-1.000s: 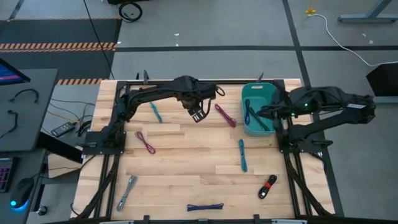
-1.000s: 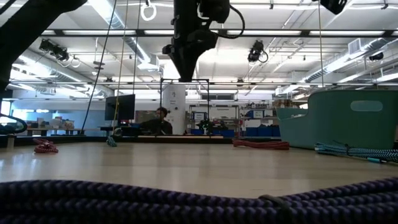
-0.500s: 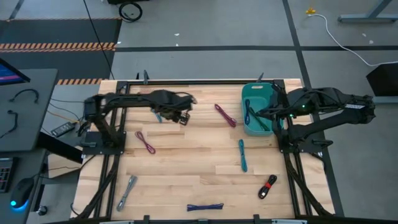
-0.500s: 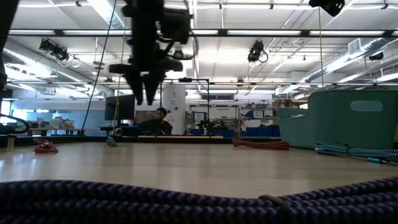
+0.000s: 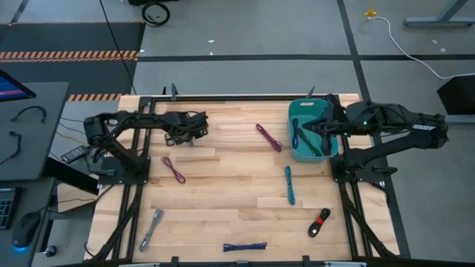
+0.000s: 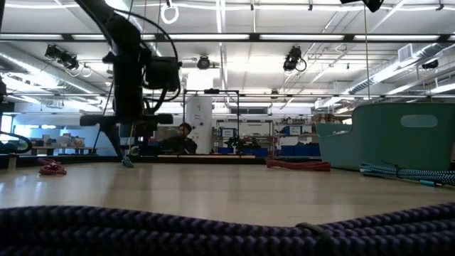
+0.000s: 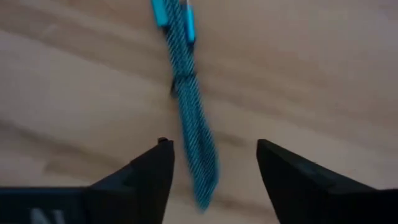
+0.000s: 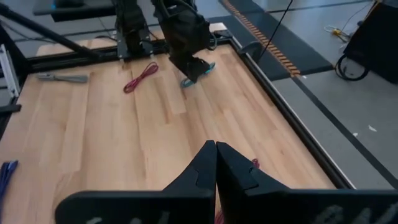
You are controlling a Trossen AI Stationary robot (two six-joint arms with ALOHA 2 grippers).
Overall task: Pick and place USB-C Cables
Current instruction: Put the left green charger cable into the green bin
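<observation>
My left gripper [image 5: 188,133] [image 7: 214,149] is open and hangs low over a teal cable [image 7: 186,106] [image 5: 183,135] that lies flat on the table's far left part. One end of the cable runs between the fingers, apart from both. In the low view the left gripper [image 6: 131,146] ends just above the teal cable [image 6: 128,162]. My right gripper [image 8: 216,149] [image 5: 312,127] is shut and empty above the teal bin [image 5: 310,110], which holds cables [image 5: 303,141]. Loose on the wood lie magenta [image 5: 174,169], maroon [image 5: 269,137], teal-green [image 5: 289,185], silver-grey [image 5: 151,228], blue [image 5: 245,247] and black-red [image 5: 320,222] bundles.
The bin stands at the table's far right corner. A black frame [image 5: 223,96] runs along the far edge. The blue bundle [image 6: 213,227] fills the low view's foreground. A person [image 6: 185,139] sits far off in the room. Bare wood lies in the middle [image 5: 230,178].
My left gripper has swept from the far middle of the table toward the left edge and come down, ending low over the teal cable. The cables have stayed where they were.
</observation>
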